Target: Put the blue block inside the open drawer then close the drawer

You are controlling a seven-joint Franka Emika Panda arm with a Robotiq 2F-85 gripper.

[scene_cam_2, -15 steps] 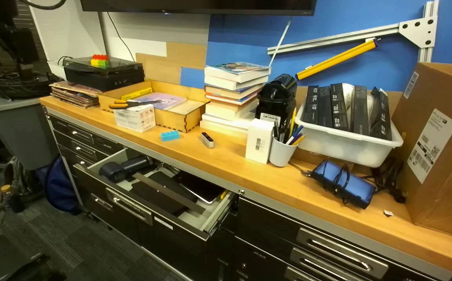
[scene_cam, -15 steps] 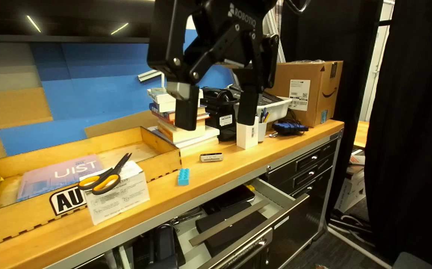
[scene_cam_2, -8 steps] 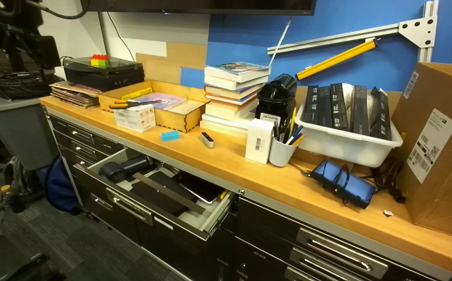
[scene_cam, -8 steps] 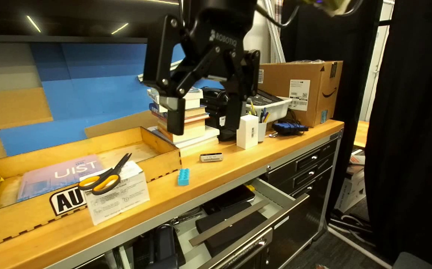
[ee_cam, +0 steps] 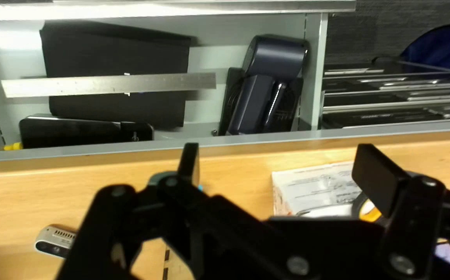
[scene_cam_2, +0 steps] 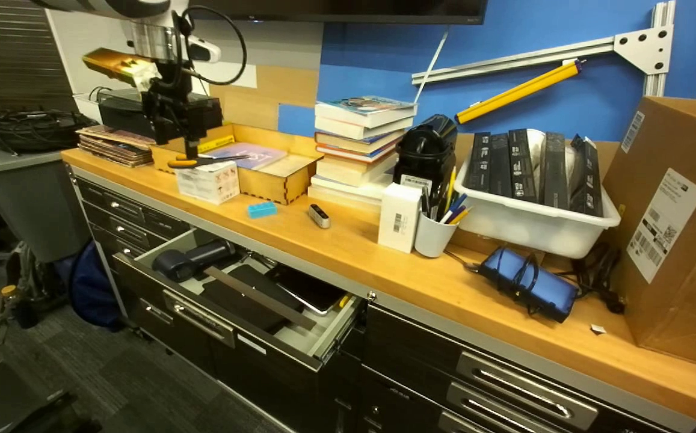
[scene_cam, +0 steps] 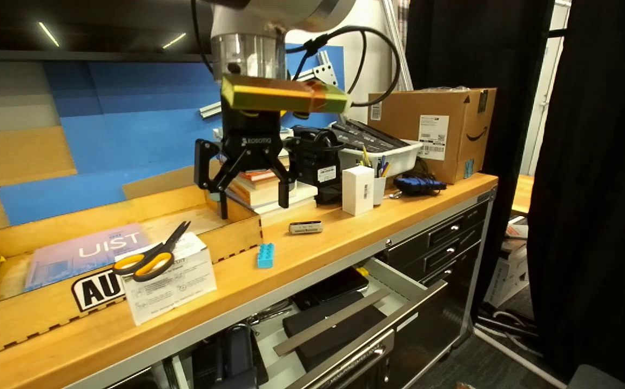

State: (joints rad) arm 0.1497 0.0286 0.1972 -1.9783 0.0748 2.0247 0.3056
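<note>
In an exterior view, angular gripper is hanging centre-left, fingers wide; studded blue block is resting mid-frame; metal drawer is gaping bottom-centre.

In an exterior view the tool now hangs farther left, lower and farther off than a second ago, its tip partly in front of the wooden tray, and the arm, a looped cable and a yellow-green bar show more fully. In an exterior view it hangs well to the right of its earlier place, uncovering the coiled cables on the grey bin and covering part of the black boxy device.
</note>
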